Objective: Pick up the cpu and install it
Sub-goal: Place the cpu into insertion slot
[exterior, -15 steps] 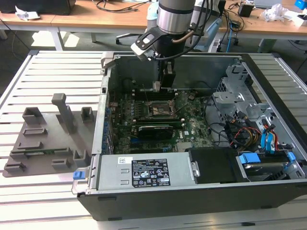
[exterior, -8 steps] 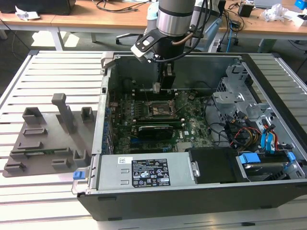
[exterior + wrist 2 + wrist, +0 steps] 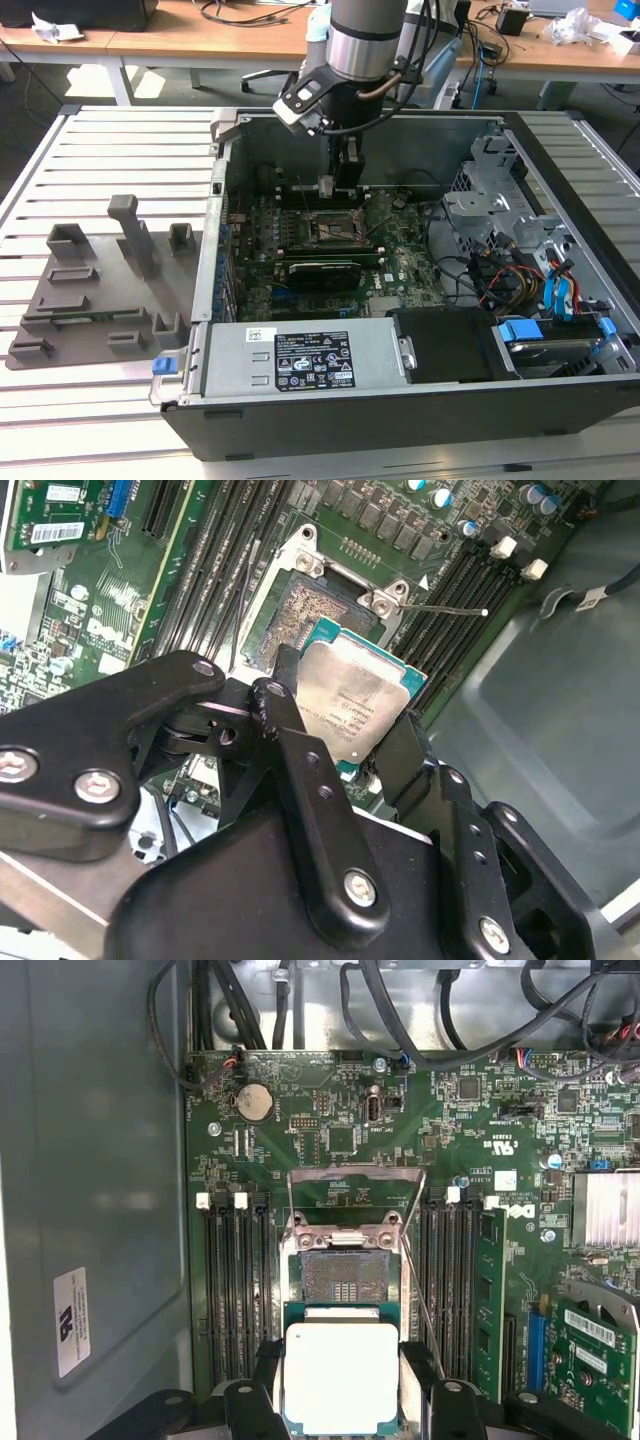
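The cpu [image 3: 340, 1378], a small square chip with a pale silvery top and green rim, is clamped by its edges between my black fingers [image 3: 416, 1358]. My gripper [image 3: 341, 1360] is shut on it and holds it slightly tilted just beside and above the open socket [image 3: 345, 1275], whose metal frame [image 3: 355, 1185] is swung up. In the second wrist view the cpu [image 3: 355, 705] hangs at the socket's [image 3: 300, 615] edge inside the gripper [image 3: 345, 715]. In the exterior view the gripper [image 3: 335, 187] reaches down into the computer case [image 3: 285, 281], over the socket [image 3: 330, 228].
Memory slots [image 3: 235, 1290] flank the socket, with one green module [image 3: 490, 1290] fitted. A long black card [image 3: 322, 272] lies in front of the socket. Drive cage and cables [image 3: 510, 260] fill the exterior view's right. A grey fixture tray [image 3: 90, 290] sits on the slatted table.
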`<state>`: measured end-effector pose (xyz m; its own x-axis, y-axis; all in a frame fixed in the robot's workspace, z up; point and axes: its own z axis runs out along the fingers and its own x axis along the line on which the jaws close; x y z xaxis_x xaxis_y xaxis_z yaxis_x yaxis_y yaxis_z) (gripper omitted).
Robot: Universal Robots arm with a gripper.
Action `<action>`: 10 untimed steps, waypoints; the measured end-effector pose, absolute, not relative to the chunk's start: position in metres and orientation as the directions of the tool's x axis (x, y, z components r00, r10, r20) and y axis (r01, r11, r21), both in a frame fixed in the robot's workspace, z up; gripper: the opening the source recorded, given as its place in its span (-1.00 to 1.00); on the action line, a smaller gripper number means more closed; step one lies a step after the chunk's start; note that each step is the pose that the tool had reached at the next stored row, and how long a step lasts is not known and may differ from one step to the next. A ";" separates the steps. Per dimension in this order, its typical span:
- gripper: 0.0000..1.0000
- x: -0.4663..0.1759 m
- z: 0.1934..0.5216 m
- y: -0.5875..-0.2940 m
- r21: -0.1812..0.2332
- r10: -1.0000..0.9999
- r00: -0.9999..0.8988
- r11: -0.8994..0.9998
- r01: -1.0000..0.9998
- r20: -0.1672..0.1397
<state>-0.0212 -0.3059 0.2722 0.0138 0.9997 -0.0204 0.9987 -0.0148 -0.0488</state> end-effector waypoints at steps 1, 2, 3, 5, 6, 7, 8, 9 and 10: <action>0.09 -0.021 0.272 -0.306 -0.049 1.000 0.014 -0.015 0.999 -0.020; 0.09 -0.021 0.271 -0.306 -0.049 1.000 0.014 -0.015 0.999 -0.020; 0.09 -0.021 0.271 -0.306 -0.049 1.000 0.014 -0.015 0.999 -0.020; 0.09 -0.021 0.270 -0.306 -0.049 1.000 0.014 -0.015 0.999 -0.021; 0.09 -0.021 0.269 -0.306 -0.049 1.000 0.014 -0.015 0.999 -0.021; 0.09 -0.021 0.268 -0.306 -0.049 1.000 0.014 -0.015 0.999 -0.020; 0.09 -0.021 0.267 -0.306 -0.049 1.000 0.014 -0.015 0.999 -0.021; 0.09 -0.021 0.267 -0.306 -0.049 1.000 0.014 -0.015 0.999 -0.020; 0.09 -0.021 0.266 -0.306 -0.049 1.000 0.014 -0.015 0.999 -0.020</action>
